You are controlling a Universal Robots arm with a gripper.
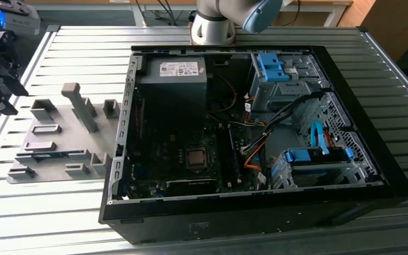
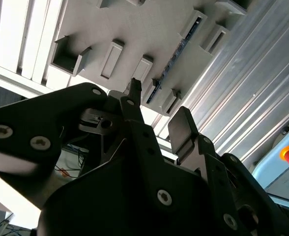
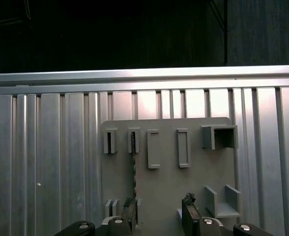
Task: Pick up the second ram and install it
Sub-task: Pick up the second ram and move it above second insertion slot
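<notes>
Nearest the wrist cameras, the pincer (image 3: 159,216) stands open: its two black fingers (image 3: 189,216) are spread, with nothing held between them. Past the fingertips lies the second ram (image 3: 133,169), a thin blue-green stick set on its long edge in a groove of the grey fixture plate (image 3: 184,187), its far end seated in a slotted block. The pincer does not touch it. Several other grey blocks (image 3: 153,148) stand on the same plate. The plate rests flat on the ribbed aluminium tabletop (image 1: 69,212). Just beside the plate, toward the exterior view's right, an open black computer case (image 1: 261,218) lies on its side, exposing the motherboard (image 1: 176,159), orange cables and blue drive brackets (image 1: 271,66). Behind the case stands the arm's base (image 1: 214,24).
</notes>
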